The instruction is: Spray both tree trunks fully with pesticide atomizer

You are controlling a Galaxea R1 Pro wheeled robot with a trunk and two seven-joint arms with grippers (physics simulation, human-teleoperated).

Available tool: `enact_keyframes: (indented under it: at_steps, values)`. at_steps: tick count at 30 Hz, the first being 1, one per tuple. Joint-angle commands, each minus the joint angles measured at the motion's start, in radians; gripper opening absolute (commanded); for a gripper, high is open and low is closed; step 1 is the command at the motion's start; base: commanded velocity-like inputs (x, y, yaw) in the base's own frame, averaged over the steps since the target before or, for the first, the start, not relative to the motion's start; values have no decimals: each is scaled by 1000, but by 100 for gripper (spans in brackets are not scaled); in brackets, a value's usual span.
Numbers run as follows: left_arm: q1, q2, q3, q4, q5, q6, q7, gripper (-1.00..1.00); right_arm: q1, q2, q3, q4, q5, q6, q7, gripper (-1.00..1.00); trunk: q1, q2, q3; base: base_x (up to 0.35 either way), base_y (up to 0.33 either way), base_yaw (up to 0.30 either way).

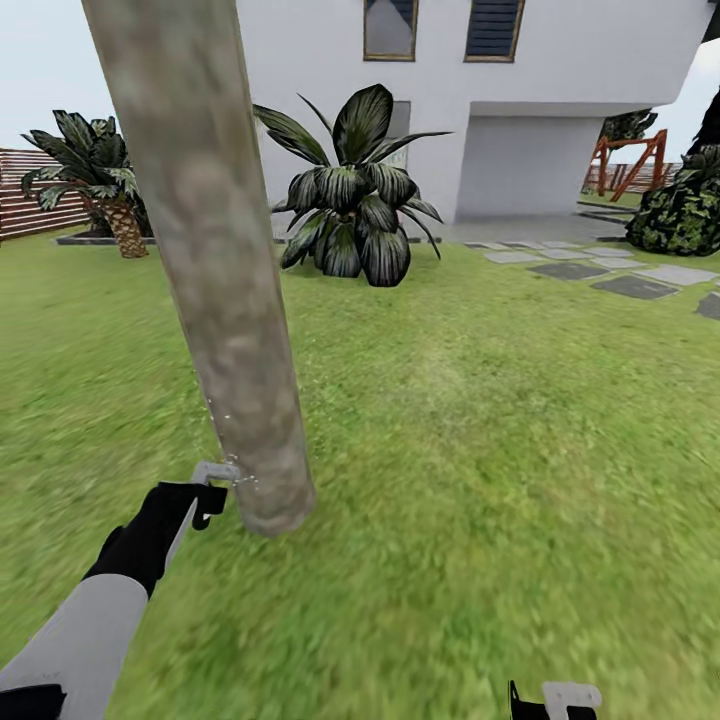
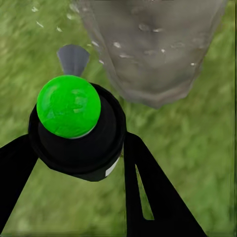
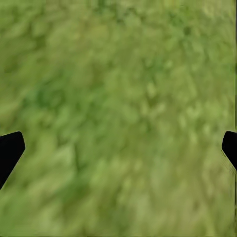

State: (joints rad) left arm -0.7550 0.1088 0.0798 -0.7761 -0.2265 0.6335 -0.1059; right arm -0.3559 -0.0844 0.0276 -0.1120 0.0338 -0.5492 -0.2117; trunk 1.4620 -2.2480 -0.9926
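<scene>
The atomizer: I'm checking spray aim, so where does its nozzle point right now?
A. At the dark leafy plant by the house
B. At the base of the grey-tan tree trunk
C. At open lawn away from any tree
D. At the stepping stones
B: held between the left gripper's fingers, the atomizer has its grey nozzle facing the tree trunk, with white pesticide specks on the bark.

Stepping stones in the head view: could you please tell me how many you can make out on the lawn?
About 10, all on the grass at far right before the house: a darker one nearest, paler ones behind it, one cut by the picture's edge. More may lie out of frame.

trunk (image 1: 205,270) front-left on lawn (image 1: 480,420) | atomizer (image 2: 74,128) just beside its base | house (image 1: 480,100) behind
</scene>
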Motion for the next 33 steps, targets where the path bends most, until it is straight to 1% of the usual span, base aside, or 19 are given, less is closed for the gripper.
enact_keyframes:
  at_steps: [1,24,27,29,31,32,33]
  values:
    - [-1,0,0,0,0,0,0,-100,0,0,0,0,0,0,0,100,0,0,0,0,-268,18]
    - [-12,1,6,-18,1,5,3,-100,0,0,-1,0,0,0,0,100,0,0,0,0,-270,1]
    - [-9,7,10,-18,1,6,4,-100,0,0,0,0,0,0,0,100,0,0,0,0,-270,64]
    - [-2,16,14,-15,-2,5,7,-100,0,0,0,0,0,0,0,100,0,0,0,0,-270,236]
    - [3,33,53,-8,-4,3,14,-100,0,1,0,0,0,0,0,100,0,0,0,0,-270,270]
    - [4,35,65,-6,-6,3,15,-100,0,1,0,0,0,0,0,100,0,0,0,0,-270,274]
    - [4,35,68,-5,-6,2,17,-100,0,1,0,0,0,0,0,100,0,0,0,0,-270,275]
